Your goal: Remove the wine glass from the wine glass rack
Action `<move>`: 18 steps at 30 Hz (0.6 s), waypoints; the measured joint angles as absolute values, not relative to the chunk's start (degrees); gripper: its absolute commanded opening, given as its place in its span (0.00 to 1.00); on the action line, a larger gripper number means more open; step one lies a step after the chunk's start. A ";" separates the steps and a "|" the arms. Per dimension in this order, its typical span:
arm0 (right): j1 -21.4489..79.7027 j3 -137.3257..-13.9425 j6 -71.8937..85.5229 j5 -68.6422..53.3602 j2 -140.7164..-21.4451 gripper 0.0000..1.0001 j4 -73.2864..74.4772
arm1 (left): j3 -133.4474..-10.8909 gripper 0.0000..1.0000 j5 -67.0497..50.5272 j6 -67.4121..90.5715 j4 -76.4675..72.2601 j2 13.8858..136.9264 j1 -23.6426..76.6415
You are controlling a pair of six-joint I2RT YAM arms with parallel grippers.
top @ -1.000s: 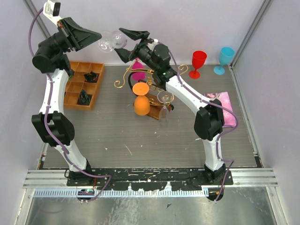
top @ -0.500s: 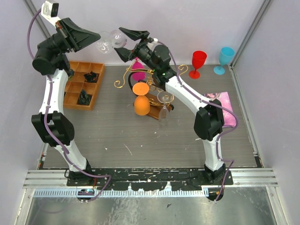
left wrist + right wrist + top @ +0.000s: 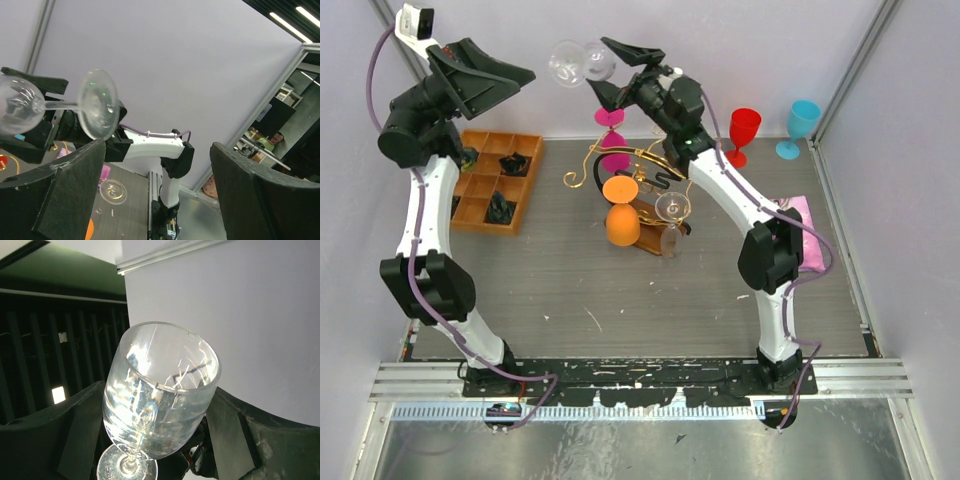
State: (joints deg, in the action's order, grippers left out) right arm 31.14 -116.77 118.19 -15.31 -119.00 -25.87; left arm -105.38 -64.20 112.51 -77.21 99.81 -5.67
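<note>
Above grey table (image 3: 570, 290), right pincer (image 3: 599, 68) grips wine glass (image 3: 578, 62); left pincer (image 3: 520, 84) gapes (white walls (image 3: 740, 40)).

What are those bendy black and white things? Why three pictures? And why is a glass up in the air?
Those are two robot arms, a left arm and a right arm, bolted to a table. One picture looks down from above; the other two come from small cameras on each wrist. The right arm's fingers grip a clear wine glass high in the air. The left arm's fingers are wide open and hold nothing. On the table stand a curly gold rack with an orange glass on it, a red glass, a blue glass, a wooden tray and a pink cloth.
</note>
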 measured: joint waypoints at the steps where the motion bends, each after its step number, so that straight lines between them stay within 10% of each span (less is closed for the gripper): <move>1: 30.04 -116.66 118.19 -15.92 -118.85 0.52 -25.12 | -104.97 0.92 -64.42 111.94 -76.36 98.98 -5.85; 18: -15.29 -108.57 84.38 -26.98 -97.82 0.51 6.59 | -94.70 0.90 -68.12 106.08 -65.23 92.03 -7.68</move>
